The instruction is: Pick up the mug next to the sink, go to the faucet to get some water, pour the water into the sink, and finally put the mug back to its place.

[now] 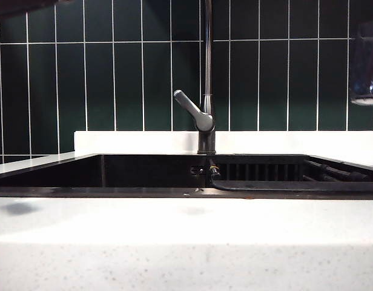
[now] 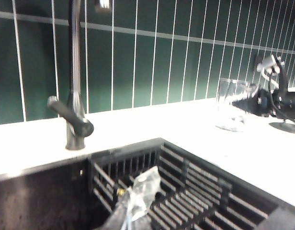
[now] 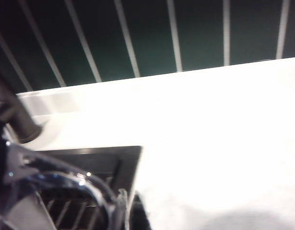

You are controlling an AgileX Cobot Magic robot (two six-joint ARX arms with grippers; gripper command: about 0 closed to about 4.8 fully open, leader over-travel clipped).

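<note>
One mug (image 1: 364, 60) only, clear glass, clamped from the side by R gripper (image 2: 253, 102), jaws narrow on the wall of it. Held upright, clear of the counter (image 1: 186, 242), high at the far right edge of exterior view. No water visible in it, though too blurred to be sure. In right wrist view just the curved rim (image 3: 71, 182) close under the cam.

One faucet (image 1: 206, 121), well apart from R gripper, off to its inner side; single lever angled up and toward the left. Faucet base prob. the dark stub in right wrist view, blurred.

One sink (image 1: 144, 173), black, below and inward of R gripper; one ribbed drainer (image 2: 186, 196) in the half nearer the mug.

Two grippers total. L gripper (image 2: 135, 203) well above the drainer, tips pinched together, holding nothing; faucet (image 2: 74, 120) beyond it to one side, mug (image 2: 232, 103) beyond to the other.

Green tiles (image 1: 114, 73) behind everything.
</note>
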